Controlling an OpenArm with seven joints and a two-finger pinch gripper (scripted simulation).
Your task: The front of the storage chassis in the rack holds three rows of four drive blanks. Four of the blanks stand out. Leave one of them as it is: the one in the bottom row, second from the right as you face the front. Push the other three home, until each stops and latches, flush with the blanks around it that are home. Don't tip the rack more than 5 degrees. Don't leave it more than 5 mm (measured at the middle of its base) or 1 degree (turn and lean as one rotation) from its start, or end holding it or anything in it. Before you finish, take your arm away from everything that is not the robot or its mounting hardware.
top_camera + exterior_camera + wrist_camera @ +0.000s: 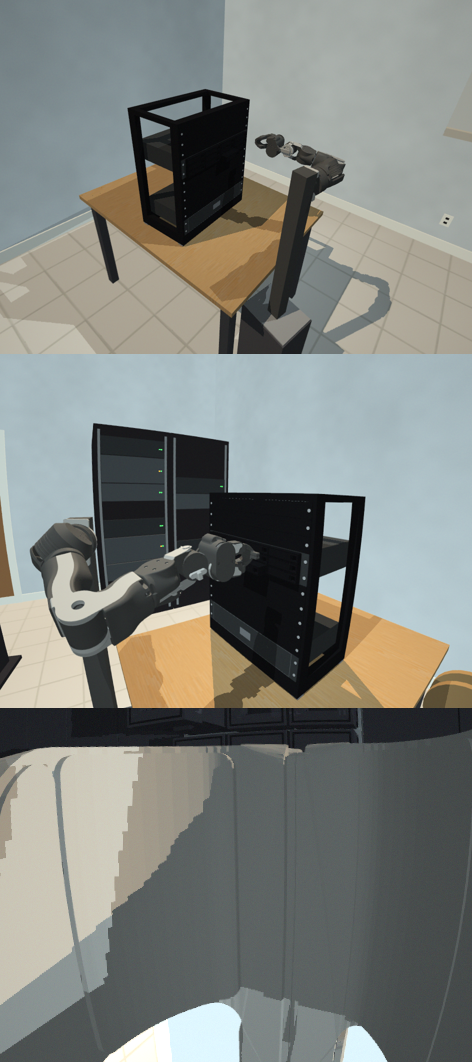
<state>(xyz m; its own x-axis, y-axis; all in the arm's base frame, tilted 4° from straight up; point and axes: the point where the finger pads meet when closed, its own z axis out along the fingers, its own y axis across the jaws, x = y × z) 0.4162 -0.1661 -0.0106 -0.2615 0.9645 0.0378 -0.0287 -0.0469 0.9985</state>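
The black rack point(175, 125) point(335, 498) stands on the wooden table point(228, 262) point(400, 655). The storage chassis point(213, 156) point(284, 563) sits mid-height in its front, with rows of dark drive blanks; a strip of them also shows at the top of the wrist view point(250, 718). One dark blank point(256, 574) seems to stand out at the chassis's middle, just below my fingertips. My gripper point(260, 141) point(256, 554) point(310, 931) is shut and empty. It points at the chassis front from a short way off, slightly right of its middle. The closed fingers fill most of the wrist view.
A lower unit with a small grey plate point(244, 634) point(216, 205) fills the rack's bottom. Tall server cabinets point(133, 506) stand behind. My pedestal column point(293, 236) rises at the table's near-right edge. A round wooden object point(451, 689) sits at the lower right.
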